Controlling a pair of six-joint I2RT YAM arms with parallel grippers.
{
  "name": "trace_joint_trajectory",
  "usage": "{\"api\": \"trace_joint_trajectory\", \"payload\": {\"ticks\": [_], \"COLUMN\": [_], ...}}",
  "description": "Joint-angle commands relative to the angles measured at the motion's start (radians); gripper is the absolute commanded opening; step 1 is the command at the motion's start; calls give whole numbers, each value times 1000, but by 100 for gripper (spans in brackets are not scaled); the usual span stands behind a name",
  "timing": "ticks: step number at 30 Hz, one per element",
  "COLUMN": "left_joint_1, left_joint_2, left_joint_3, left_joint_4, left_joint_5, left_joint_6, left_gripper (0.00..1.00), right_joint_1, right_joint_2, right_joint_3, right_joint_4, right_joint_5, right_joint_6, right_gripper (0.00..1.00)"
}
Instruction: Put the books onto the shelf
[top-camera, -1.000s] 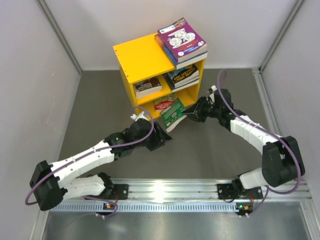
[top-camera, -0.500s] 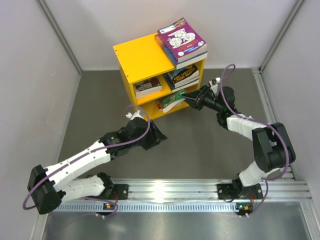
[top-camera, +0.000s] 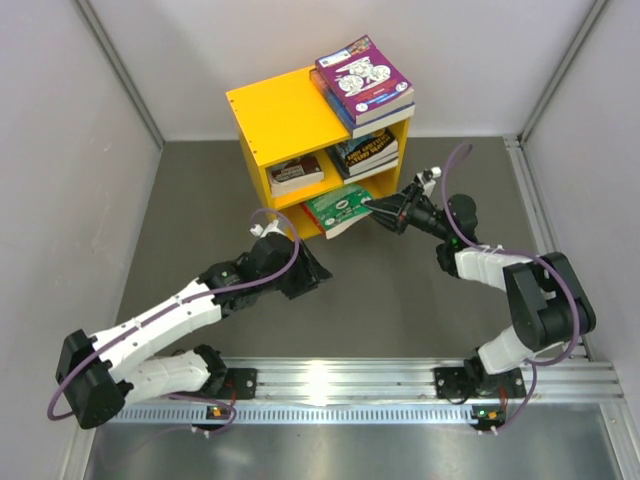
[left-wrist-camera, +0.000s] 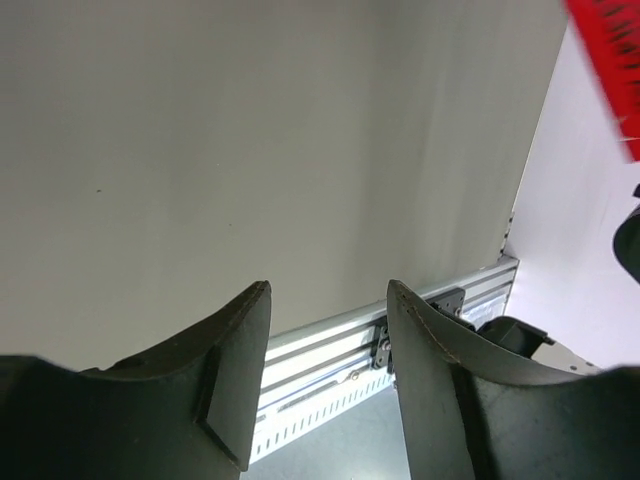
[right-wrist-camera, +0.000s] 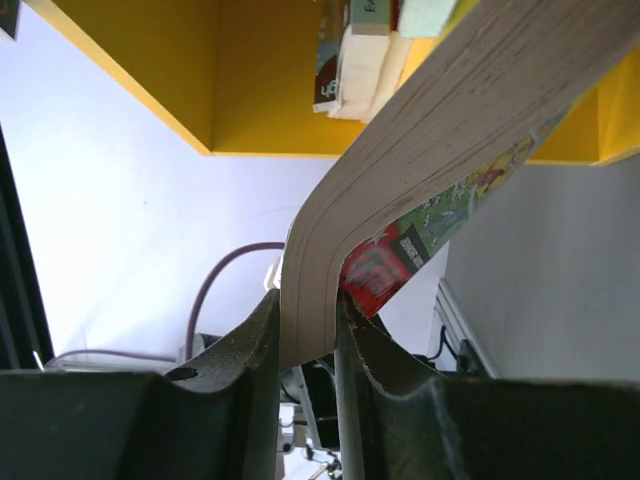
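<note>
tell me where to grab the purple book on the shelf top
Probably its front edge, coming in level from the open side of the shelf: the purple book lies flat on a blue book, so only thin edges are free.

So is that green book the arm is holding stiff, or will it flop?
Probably floppy: the green book curves away from the right gripper pinching its edge. Likely light too, since that small pinch carries it. It might sag or catch entering the shelf.
</note>
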Motion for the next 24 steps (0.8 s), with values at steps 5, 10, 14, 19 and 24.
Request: {"api": "trace_joint_trajectory", "payload": {"ticks": [5, 10, 14, 19, 24], "left_joint_1": [4, 4, 5, 5, 4], "left_joint_2": [1, -67, -117, -171, -208], "left_joint_3": [22, -41, -66, -70, -76], "left_joint_4": [-24, -27, -56, -99, -134], "left_joint_5": [40, 40, 21, -12, -41], "left_joint_6": [-14, -64, -97, -109, -121], "left_gripper": [54, 52, 52, 52, 52], "right_joint_1": [-3, -1, -4, -7, -1], "right_joint_2": [188, 379, 471, 480, 493], "right_joint_3": [4, 99, 173, 254, 344], "right_joint_4": [353, 397, 299, 46, -187], "right_joint_5": [51, 73, 79, 137, 240], "right_joint_6": [-85, -97, -161, -294, -375], "right_gripper": [0, 0, 0, 0, 0]}}
